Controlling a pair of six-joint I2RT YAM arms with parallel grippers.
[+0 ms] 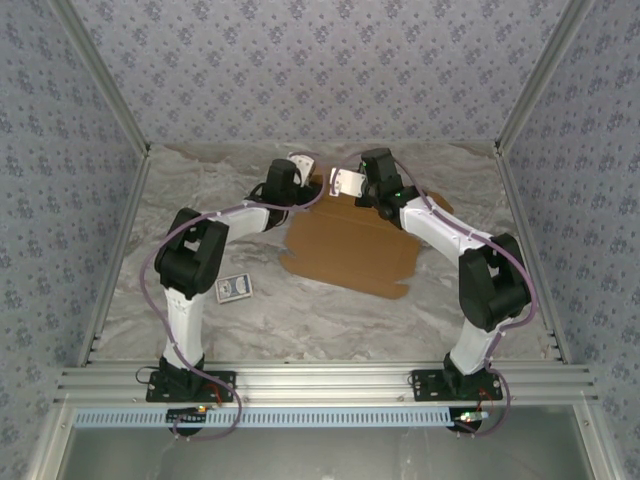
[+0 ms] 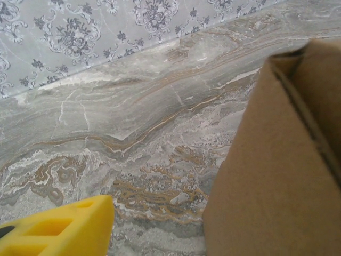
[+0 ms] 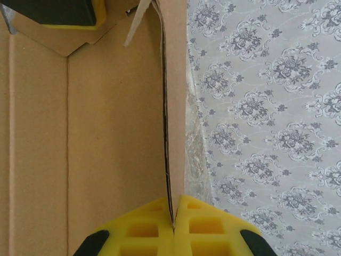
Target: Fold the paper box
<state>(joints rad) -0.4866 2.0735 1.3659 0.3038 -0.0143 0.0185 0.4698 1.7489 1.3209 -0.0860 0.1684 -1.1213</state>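
Observation:
The paper box (image 1: 350, 245) is a brown cardboard sheet lying mostly flat in the middle of the table, its far edge lifted. My right gripper (image 1: 345, 183) sits at that far edge. In the right wrist view it (image 3: 173, 226) is shut on the thin edge of an upright flap (image 3: 166, 106). My left gripper (image 1: 302, 170) is at the sheet's far left corner. In the left wrist view it (image 2: 170, 234) stands open: one yellow finger (image 2: 64, 229) shows at lower left, and a raised cardboard flap (image 2: 277, 160) covers the other side.
A small blue-and-white card packet (image 1: 235, 288) lies on the marble table (image 1: 300, 320) near the left arm's elbow. Patterned walls close in the back and both sides, and the aluminium rail (image 1: 320, 380) runs along the near edge.

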